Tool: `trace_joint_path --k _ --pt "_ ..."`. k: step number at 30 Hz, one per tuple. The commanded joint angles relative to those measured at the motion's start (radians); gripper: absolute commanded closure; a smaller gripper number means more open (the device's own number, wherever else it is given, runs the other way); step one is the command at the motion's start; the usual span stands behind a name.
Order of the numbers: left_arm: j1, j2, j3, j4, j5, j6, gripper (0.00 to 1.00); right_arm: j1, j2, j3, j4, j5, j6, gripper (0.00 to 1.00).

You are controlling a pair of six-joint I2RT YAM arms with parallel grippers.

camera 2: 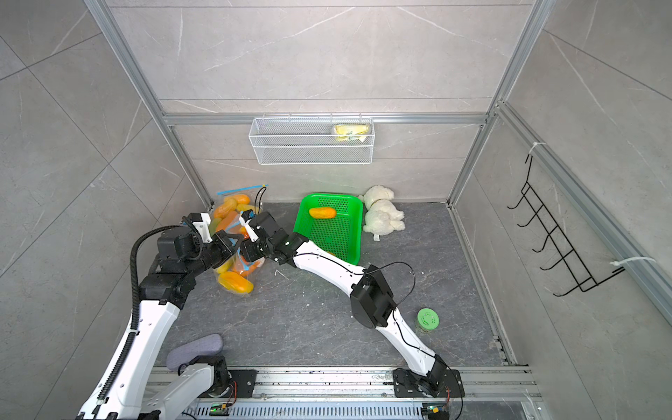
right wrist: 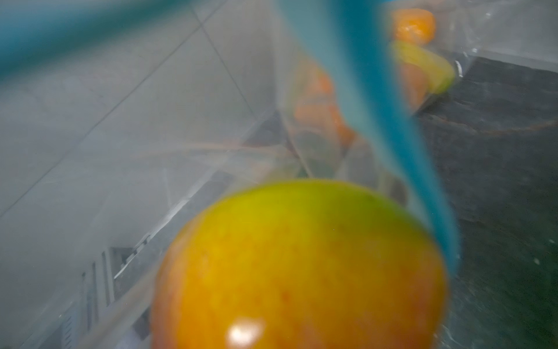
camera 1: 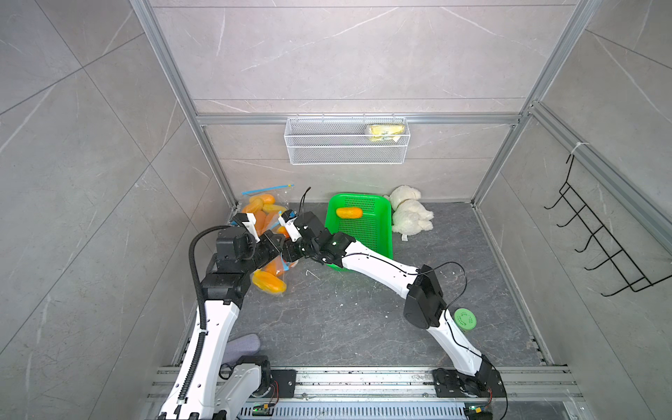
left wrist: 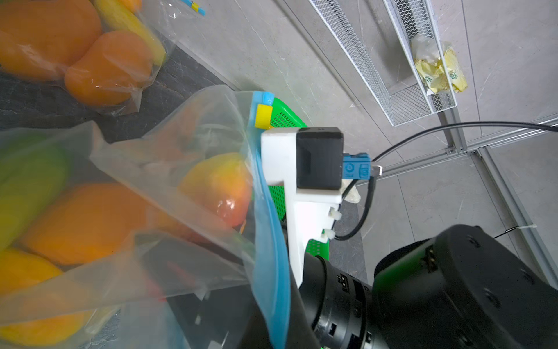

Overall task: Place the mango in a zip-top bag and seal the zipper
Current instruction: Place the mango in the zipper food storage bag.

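A yellow-orange mango fills the space at my right gripper's jaws, inside the mouth of a clear zip-top bag; the fingers are hidden behind it. Seen from the left wrist, the same mango sits just inside the bag's blue zipper strip, below the yellow slider. My left gripper is shut on that blue strip, holding the mouth up. In both top views the two grippers meet over the bag at the left of the floor: left gripper, right gripper. Other mangoes lie in the bag.
A second bag of mangoes leans in the back left corner. A green basket holds one more mango; a white plush toy lies beside it. A green-lidded jar stands by the right arm, and a wire shelf hangs on the back wall.
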Motion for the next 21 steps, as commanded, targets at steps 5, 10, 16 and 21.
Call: trace_joint_path --k 5,10,16,21 --pt "-0.007 -0.035 0.030 0.016 0.043 0.030 1.00 -0.040 -0.018 0.021 -0.142 0.225 0.113 0.61" --pt "-0.006 -0.017 0.019 0.018 0.047 0.034 1.00 -0.035 -0.076 -0.046 -0.125 0.233 0.132 0.61" --pt "-0.006 -0.005 0.008 0.031 0.057 0.027 1.00 -0.031 -0.181 -0.253 0.200 -0.041 0.184 0.51" --pt "-0.006 -0.006 0.005 0.037 0.071 0.021 1.00 -0.030 -0.132 -0.170 0.196 -0.107 0.243 0.39"
